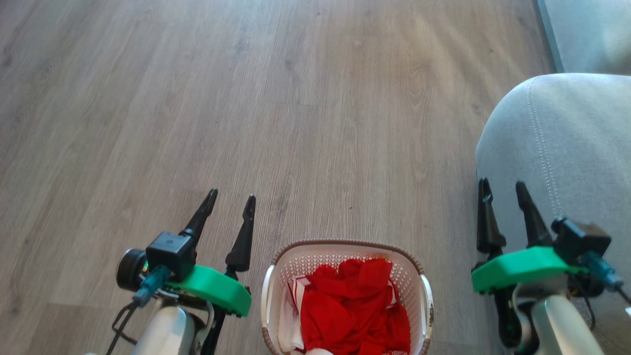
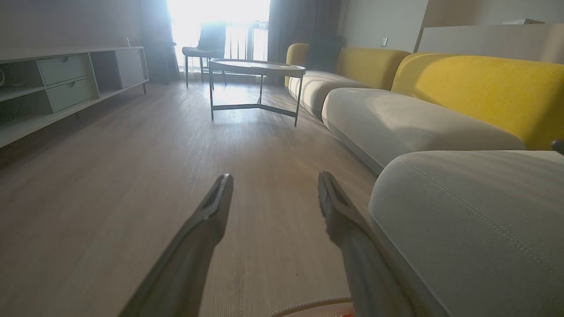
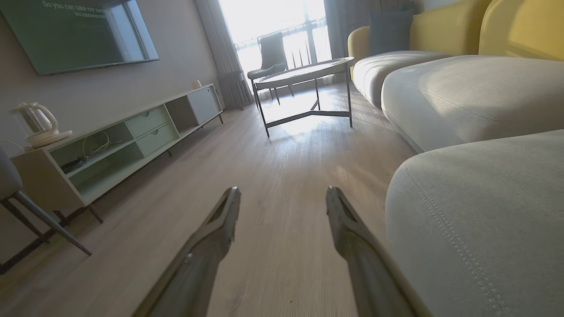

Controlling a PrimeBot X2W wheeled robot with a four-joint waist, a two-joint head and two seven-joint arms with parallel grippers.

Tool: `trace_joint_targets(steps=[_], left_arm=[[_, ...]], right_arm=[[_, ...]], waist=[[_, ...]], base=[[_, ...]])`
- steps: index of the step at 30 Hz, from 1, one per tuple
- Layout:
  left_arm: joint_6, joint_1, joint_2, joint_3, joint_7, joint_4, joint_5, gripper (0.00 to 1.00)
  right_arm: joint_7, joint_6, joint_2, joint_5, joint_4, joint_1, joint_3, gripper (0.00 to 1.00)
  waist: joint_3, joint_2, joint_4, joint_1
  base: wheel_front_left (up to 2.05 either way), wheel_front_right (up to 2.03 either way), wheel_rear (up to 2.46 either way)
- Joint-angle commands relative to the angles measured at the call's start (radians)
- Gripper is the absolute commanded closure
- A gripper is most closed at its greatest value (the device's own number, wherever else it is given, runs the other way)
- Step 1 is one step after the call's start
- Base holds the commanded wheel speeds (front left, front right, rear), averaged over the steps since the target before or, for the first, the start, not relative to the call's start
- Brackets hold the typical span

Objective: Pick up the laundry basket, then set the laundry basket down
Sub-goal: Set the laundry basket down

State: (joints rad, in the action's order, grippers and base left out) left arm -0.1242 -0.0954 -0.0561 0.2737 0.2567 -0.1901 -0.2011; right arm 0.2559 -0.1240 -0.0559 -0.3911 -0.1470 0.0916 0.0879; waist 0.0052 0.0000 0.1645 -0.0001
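Note:
The laundry basket [image 1: 296, 261] stands on the wood floor at the bottom middle of the head view, white and perforated with a brown rim and white side handles. Red cloth [image 1: 355, 305] lies bunched inside it. My left gripper [image 1: 232, 195] hovers just left of the basket, open and holding nothing. My right gripper [image 1: 502, 183] is to the basket's right, beside the sofa seat, also open and holding nothing. A sliver of the basket rim [image 2: 308, 304] shows under the left gripper [image 2: 274, 176]. In the right wrist view the right gripper [image 3: 283, 190] points along bare floor.
A grey sofa seat [image 1: 557, 148] crowds the right gripper's outer side. Farther ahead stand a round coffee table [image 2: 255, 68], a low TV cabinet [image 3: 132, 141] with a kettle [image 3: 37, 123] on it, and a chair [image 3: 269, 53] by the window. Wood floor [image 1: 246, 98] stretches ahead.

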Motion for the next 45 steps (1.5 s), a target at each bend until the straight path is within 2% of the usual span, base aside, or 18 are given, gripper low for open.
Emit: trace_joint_targets(steps=[1, 14, 45], left_arm=[[-0.005, -0.033, 0.003, -0.042, 0.005, 0.046, 0.009, 0.0], [-0.006, -0.021, 0.006, -0.06, 0.005, 0.082, -0.013, 0.0], [-0.006, -0.018, 0.006, -0.064, 0.005, 0.052, -0.026, 0.0]], right_arm=[[0.006, -0.007, 0.006, 0.017, 0.033, 0.007, 0.019, 0.0], [0.006, -0.007, 0.006, 0.023, 0.041, -0.014, 0.03, 0.0], [0.006, -0.007, 0.006, 0.01, 0.041, -0.003, 0.017, 0.0]], waist=[[-0.001, 0.0, 0.001, 0.0001], [0.0, 0.0, -0.009, 0.0001], [-0.014, 0.0, -0.027, 0.0001]], base=[[0.0, 0.0, 0.0], [0.0, 0.0, 0.0], [0.0, 0.0, 0.0]])
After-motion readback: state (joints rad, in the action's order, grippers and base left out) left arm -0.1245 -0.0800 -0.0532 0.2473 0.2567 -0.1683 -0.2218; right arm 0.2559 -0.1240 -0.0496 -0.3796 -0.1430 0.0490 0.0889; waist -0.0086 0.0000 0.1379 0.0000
